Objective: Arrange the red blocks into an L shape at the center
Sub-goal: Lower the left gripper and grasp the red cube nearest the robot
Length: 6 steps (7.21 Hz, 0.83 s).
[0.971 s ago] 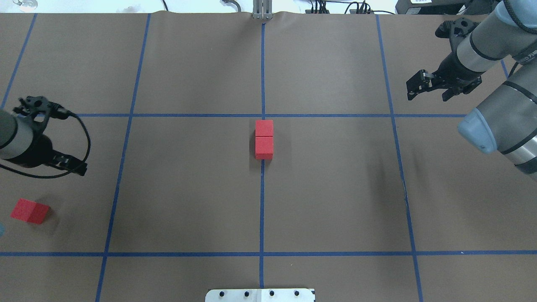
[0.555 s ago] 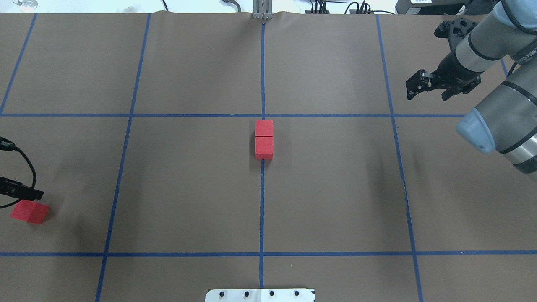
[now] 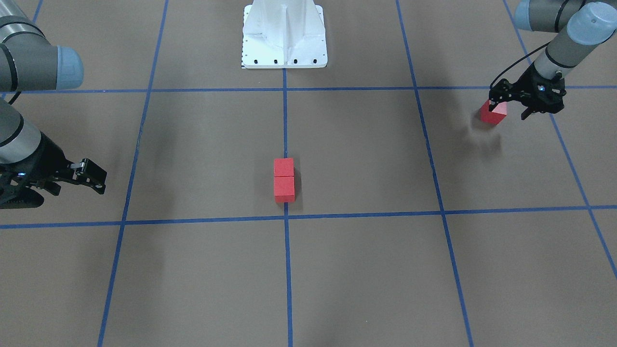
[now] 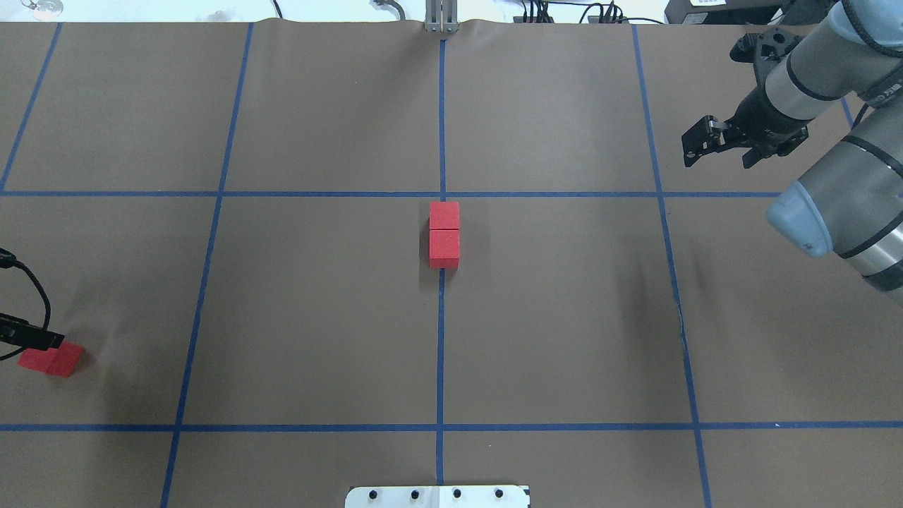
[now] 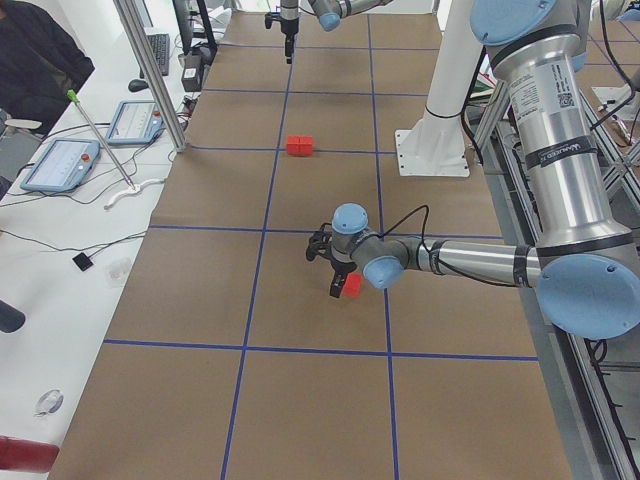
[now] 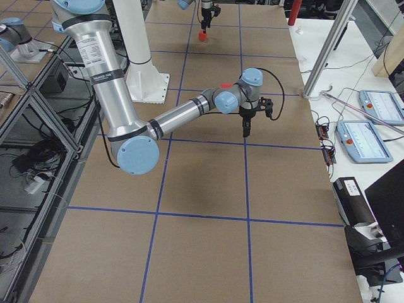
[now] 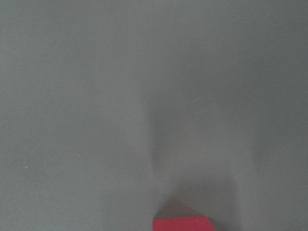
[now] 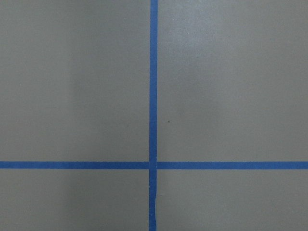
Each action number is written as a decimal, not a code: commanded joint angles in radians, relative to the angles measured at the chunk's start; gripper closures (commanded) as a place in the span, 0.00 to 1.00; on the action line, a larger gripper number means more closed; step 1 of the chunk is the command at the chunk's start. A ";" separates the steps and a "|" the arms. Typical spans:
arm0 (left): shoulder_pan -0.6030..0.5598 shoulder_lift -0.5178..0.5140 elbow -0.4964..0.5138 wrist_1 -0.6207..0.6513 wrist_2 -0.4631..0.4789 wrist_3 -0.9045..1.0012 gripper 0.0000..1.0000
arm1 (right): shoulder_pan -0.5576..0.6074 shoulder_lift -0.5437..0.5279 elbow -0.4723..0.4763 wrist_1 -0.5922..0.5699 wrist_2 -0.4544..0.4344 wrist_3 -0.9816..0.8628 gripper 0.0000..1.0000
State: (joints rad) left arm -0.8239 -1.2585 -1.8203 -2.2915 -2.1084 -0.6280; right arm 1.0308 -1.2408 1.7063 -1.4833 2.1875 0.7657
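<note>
Two red blocks (image 4: 444, 215) (image 4: 444, 248) lie touching in a short row on the middle blue line, just on my side of the center crossing (image 4: 442, 194). They also show in the front view (image 3: 284, 185). The third red block (image 4: 53, 358) lies at the far left edge. My left gripper (image 3: 507, 107) is open and low above this block (image 3: 492, 113). The left wrist view shows only the block's top (image 7: 183, 224). My right gripper (image 4: 721, 152) is open and empty, hovering at the far right.
The white base plate (image 4: 437, 496) sits at the table's near edge. A metal post (image 4: 441, 17) stands at the far edge. In the left side view a white desk with tablets (image 5: 60, 165) runs along the operators' side. Blue tape lines grid the brown surface.
My left gripper has moved toward me and outward, down toward the lone red block at the far left. The right gripper has hardly moved. The blocks have not moved.
</note>
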 commanded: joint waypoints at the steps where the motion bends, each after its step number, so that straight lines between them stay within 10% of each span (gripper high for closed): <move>1: 0.003 -0.025 0.024 0.003 -0.007 -0.006 0.00 | 0.000 0.000 0.000 0.000 0.000 0.001 0.00; 6: 0.023 -0.035 0.045 0.007 -0.050 -0.007 0.21 | 0.000 -0.002 -0.002 0.000 0.000 0.000 0.00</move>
State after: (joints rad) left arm -0.8052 -1.2928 -1.7827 -2.2869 -2.1326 -0.6328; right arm 1.0308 -1.2420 1.7046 -1.4834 2.1875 0.7661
